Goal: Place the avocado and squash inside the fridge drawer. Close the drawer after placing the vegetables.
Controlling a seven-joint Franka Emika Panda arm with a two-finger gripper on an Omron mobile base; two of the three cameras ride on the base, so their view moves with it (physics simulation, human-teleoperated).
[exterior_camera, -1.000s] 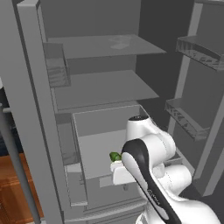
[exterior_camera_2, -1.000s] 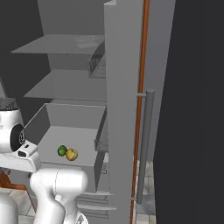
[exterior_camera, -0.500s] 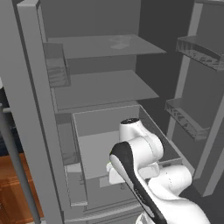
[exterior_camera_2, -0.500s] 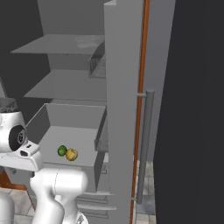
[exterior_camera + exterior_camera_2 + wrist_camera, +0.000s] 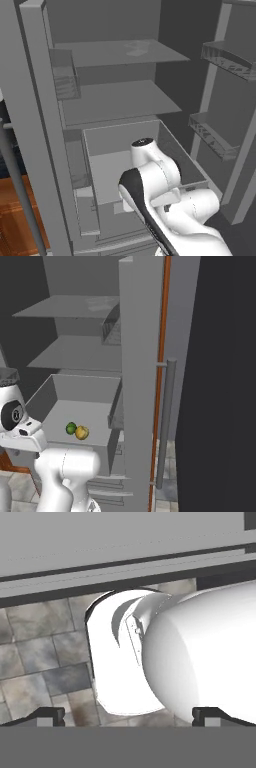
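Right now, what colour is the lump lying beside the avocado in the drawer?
Yellow: the squash lies against the green avocado in the drawer, clearest in the right base view.

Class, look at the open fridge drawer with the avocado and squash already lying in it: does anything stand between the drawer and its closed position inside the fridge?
Nothing visible does. The avocado and squash lie low on the floor of the fridge drawer, below its walls, and the space behind it looks clear. The open gripper looks down at the floor tiles, outside the bin.
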